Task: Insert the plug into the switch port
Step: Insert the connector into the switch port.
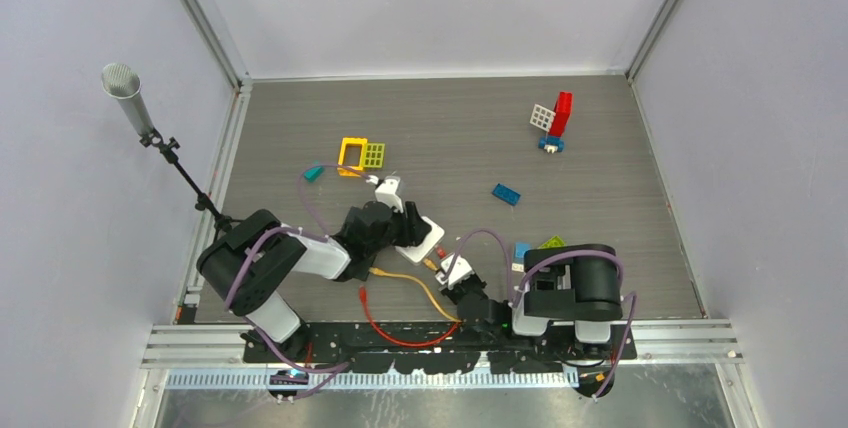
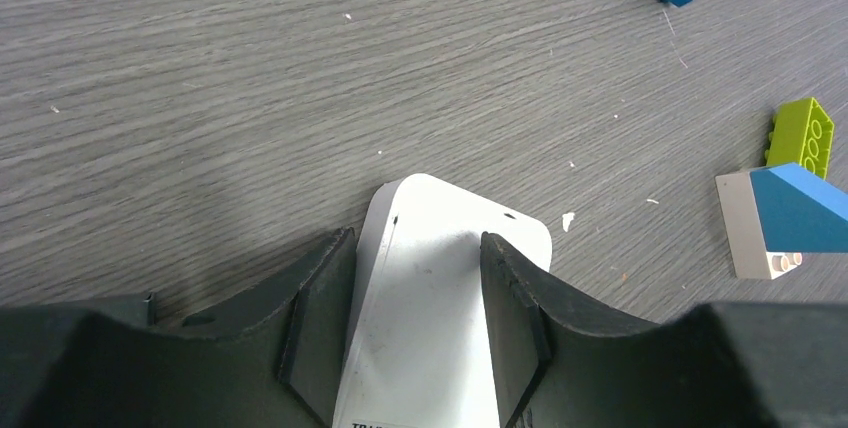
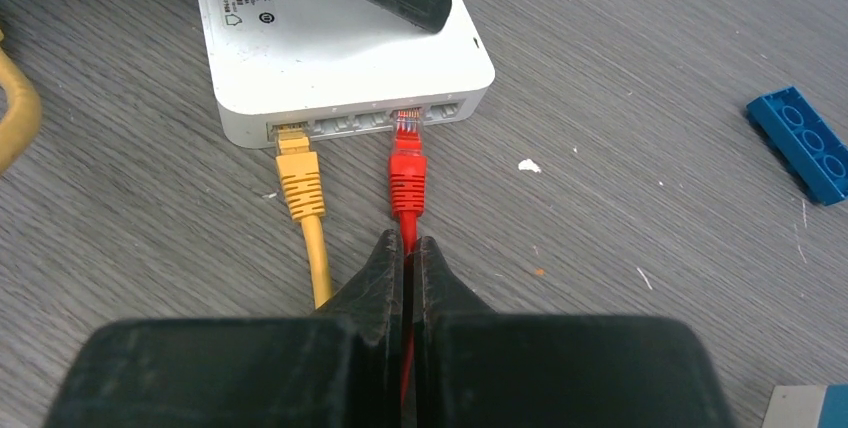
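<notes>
L end effector (image 2: pixel 415 248) reaches over TP-LINK switch (image 3: pixel 320 48); R end effector (image 3: pixel 408 246) pinches red cable (image 3: pixel 408 193), plug (image 3: pixel 405 133) at switch front.

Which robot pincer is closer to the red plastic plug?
Right. The right pincer pinches the red cable just behind the red plastic plug. The left pincer reaches over the white plastic switch box from its far side, away from the plug.

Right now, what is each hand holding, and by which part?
The left hand holds nothing yet; one finger is over the white switch's top face and the other at its edge. The right hand pinches the red cable just behind its plug boot.
</notes>
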`<action>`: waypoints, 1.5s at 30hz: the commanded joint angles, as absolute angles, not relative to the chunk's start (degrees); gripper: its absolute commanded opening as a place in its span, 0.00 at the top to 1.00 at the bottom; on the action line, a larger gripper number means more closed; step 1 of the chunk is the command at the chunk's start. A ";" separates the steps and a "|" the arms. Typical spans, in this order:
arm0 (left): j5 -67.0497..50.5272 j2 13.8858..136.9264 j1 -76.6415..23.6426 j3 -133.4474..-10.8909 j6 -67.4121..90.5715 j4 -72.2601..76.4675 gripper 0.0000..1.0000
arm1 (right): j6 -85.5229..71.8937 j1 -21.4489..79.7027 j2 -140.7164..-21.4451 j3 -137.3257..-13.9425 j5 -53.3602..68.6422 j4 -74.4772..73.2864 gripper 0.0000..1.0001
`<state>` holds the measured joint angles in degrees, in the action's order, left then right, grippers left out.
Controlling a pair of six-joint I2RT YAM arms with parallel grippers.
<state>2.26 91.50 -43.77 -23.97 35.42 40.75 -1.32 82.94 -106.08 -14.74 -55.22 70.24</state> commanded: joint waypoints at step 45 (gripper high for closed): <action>-8.84 103.11 -46.14 -30.11 30.14 32.42 0.48 | -8.30 85.41 -104.03 -6.42 -58.41 73.60 1.00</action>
